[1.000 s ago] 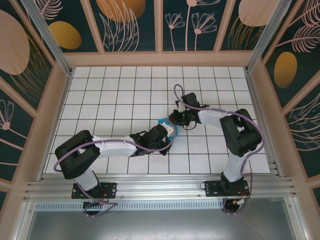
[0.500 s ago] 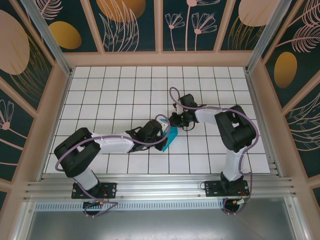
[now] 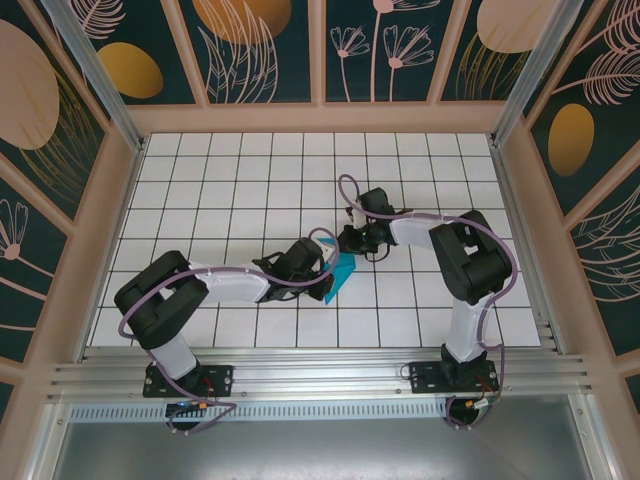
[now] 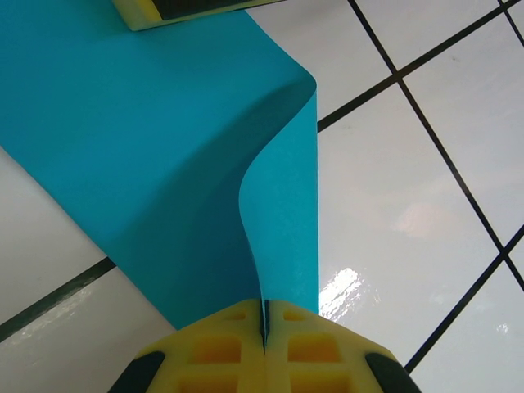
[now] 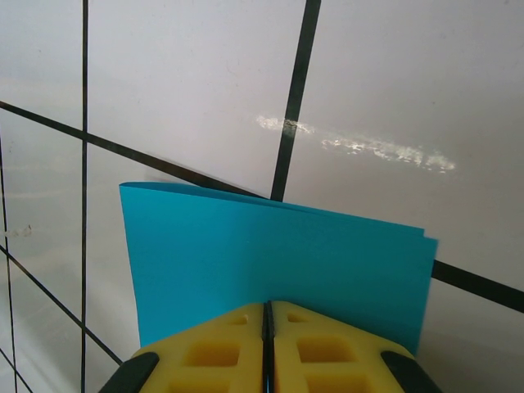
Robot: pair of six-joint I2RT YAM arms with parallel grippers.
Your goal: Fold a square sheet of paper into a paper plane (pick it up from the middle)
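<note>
Looking down from above, we see the square sheet of paper mid-table, folded, gripped on one side and pressed down on the other. Left wrist: the left gripper is clamped on one edge, holding it off the tiles. Right wrist: the right gripper is pressed down on the doubled layers, to hold them aligned.

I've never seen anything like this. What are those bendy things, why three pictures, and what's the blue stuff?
Those are two robot arms bolted to a white tiled table. The wide picture looks down from above; the other two come from a camera on each wrist, so the yellow pads are that arm's own claw. The blue thing is a folded sheet of paper. The left claw is shut on it, and the right claw is pressing down on top of it.
</note>
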